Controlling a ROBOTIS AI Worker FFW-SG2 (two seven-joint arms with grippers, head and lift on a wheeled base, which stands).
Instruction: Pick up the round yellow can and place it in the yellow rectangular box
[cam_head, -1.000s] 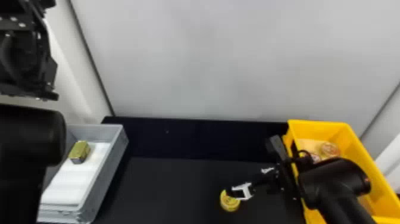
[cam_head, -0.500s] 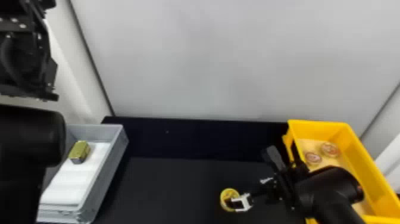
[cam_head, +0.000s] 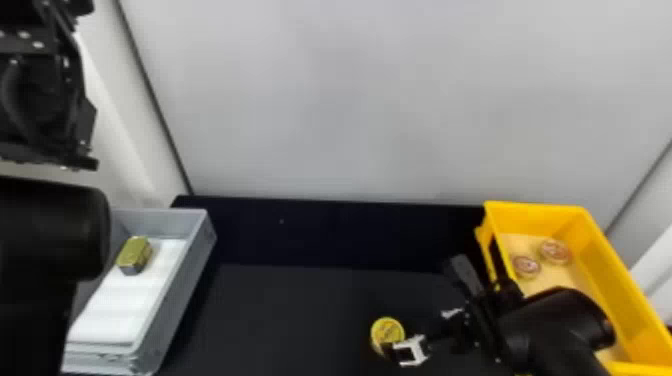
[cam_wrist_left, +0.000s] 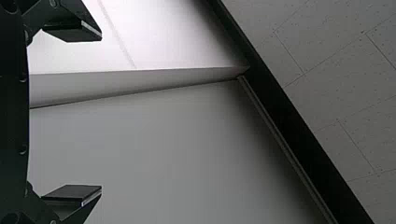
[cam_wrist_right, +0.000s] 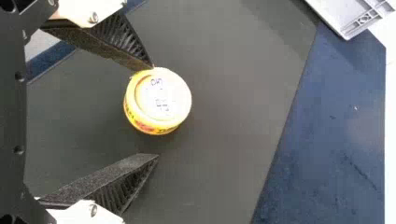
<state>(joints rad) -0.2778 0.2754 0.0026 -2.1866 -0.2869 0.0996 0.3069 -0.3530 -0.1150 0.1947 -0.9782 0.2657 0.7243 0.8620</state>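
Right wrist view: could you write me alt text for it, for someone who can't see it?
A round yellow can sits on a dark tabletop at the opening of the robot's right end effector, whose two black, ridged fingers are spread apart, one tip right by the can's edge. Farther off is the corner of a grey box.

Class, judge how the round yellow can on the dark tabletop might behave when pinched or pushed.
The round yellow can looks stiff: its rim appears evenly round. Its curved side might turn or slip if pinched off-centre. Squat, with its flat face up, it would probably slide across the dark tabletop rather than tip.
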